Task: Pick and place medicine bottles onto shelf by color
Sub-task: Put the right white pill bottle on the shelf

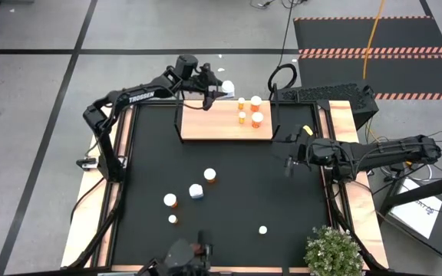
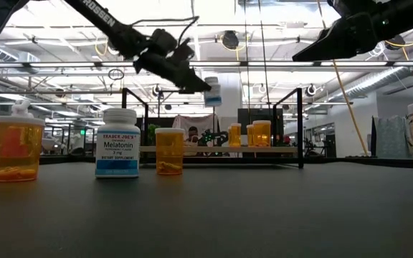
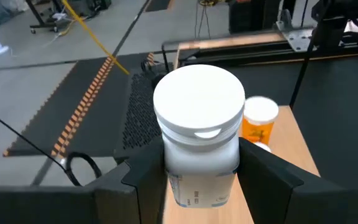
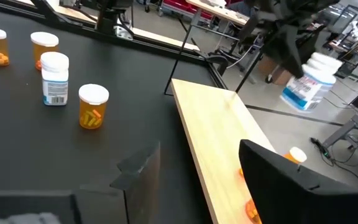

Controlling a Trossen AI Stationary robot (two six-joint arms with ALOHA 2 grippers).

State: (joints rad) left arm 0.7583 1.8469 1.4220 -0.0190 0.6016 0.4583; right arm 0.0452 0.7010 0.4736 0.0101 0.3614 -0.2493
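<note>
A white bottle is held between the left gripper fingers, raised above the middle of the shelf. Four orange bottles are stood on the shelf's right half. The right gripper is hung over the bench just off the shelf's right end, fingers parted with nothing between them. A Melatonin bottle and several orange bottles are left on the bench, well in front of the shelf.
</note>
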